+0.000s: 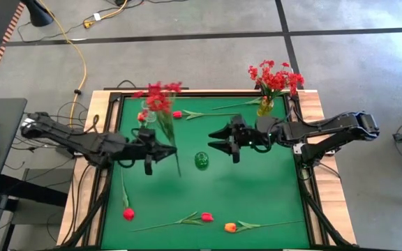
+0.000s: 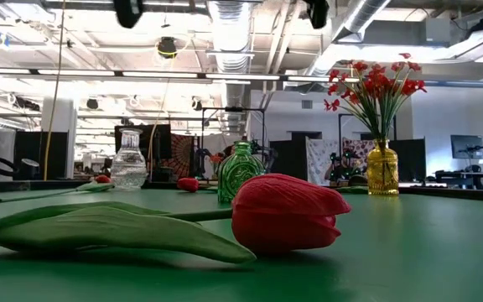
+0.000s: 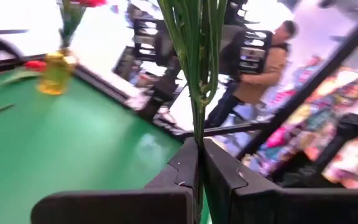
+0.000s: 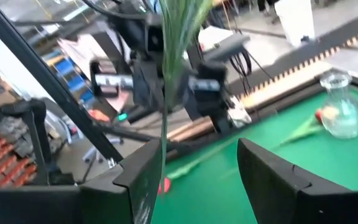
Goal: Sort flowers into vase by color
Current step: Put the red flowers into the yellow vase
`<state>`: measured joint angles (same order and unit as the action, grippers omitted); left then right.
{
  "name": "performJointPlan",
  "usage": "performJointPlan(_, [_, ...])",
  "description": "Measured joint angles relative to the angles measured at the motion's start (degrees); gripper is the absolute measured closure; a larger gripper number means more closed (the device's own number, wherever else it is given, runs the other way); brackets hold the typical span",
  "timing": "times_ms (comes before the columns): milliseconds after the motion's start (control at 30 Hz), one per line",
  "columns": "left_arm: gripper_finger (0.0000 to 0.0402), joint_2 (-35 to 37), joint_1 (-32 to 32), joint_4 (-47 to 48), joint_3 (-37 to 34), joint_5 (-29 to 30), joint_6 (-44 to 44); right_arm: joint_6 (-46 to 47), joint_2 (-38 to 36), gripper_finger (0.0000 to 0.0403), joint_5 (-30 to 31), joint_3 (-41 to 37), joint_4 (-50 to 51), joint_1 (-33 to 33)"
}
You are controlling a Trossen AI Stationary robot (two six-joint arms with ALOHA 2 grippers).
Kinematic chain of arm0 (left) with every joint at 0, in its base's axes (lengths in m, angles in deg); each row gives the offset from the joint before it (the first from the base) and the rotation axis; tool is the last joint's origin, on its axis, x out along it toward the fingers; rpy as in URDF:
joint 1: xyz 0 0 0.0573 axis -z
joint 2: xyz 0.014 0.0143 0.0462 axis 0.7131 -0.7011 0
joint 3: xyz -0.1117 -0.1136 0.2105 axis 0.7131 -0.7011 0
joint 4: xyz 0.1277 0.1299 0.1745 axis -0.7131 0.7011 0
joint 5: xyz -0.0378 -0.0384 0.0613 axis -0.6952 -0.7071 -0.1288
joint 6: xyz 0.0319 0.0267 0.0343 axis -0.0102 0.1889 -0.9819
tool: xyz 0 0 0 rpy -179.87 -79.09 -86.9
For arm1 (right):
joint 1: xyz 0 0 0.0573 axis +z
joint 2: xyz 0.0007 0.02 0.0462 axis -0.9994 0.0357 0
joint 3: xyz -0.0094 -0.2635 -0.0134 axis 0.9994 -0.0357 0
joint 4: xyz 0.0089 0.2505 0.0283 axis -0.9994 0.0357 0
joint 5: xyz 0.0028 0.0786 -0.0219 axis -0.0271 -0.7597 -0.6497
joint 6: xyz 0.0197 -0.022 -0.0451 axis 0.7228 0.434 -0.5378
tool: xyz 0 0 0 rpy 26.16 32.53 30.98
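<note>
Overhead, left gripper at counter left-centre, jaws clenched on red spray stems. Green vase centre. Right gripper just right of it, jaws released. Yellow vase far right holds red blossoms. Tulips lie along near edge.

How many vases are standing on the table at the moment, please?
3: a clear glass vase at the far left, a green vase mid-table, and a yellow vase holding red sprays at the far right.

green table, yellow vase, red blossoms
</note>
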<state>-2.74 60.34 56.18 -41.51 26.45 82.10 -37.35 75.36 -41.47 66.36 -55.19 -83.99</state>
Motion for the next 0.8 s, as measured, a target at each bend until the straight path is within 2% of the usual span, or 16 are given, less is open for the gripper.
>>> performJointPlan(167, [0.0401,-7.61,-5.37,-8.64,0.31,-11.86,0.46,-1.93,0.0,0.0168,-0.07,0.0,-3.86,0.11])
performJointPlan(267, [0.0401,-11.78,-7.17,-8.65,3.55,-16.23,0.02,-2.08,0.0,0.0168,-0.11,0.0,-3.86,0.19])
performJointPlan(400, [0.0401,-16.96,-8.21,-5.53,10.81,-21.34,-5.25,-4.24,1.0,0.0167,-0.32,0.0,-4.78,1.04])
performJointPlan(567, [0.0401,-22.7,-9.63,5.49,20.1,-22.83,-11.12,-7.08,1.8,0.0152,-0.68,0.02,-6.14,2.54])
performJointPlan(800, [0.0401,-26.02,-11.16,7.04,24.65,-27.12,-14.1,-8.12,2.84,0.0138,-0.62,-0.01,-5.26,3.17])
